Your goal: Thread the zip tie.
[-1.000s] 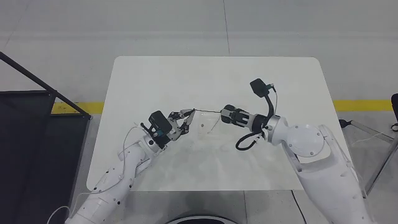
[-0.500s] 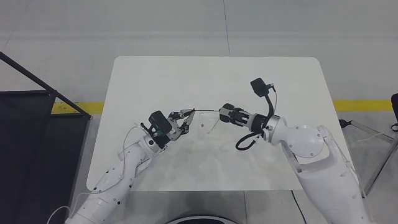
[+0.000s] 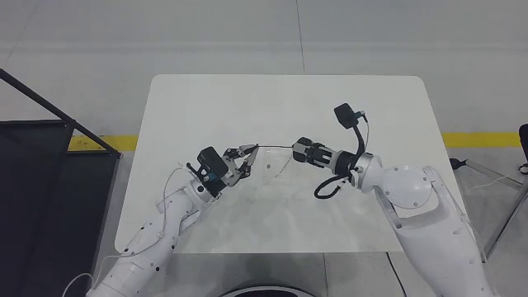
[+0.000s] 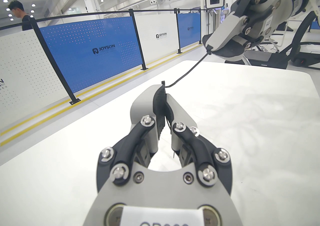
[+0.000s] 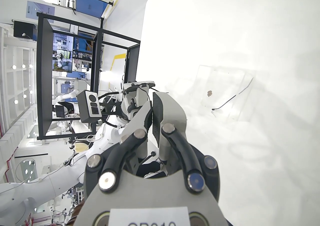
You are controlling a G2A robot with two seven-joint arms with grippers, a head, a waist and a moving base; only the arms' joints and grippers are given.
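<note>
Over the last second I saw almost nothing shift: the zip tie (image 3: 275,146) stayed stretched mid-frame above the table (image 3: 206,107), left gripper (image 3: 250,151) and right gripper (image 3: 298,149) each clamped on an end, so threading seemed stalled

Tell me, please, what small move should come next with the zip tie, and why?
Probably ease the right tool toward the left tool, bowing the zip tie into a loop. Both tools are shut on its ends, and it spans almost straight between them above the table, so neither end can yet meet the other.
</note>
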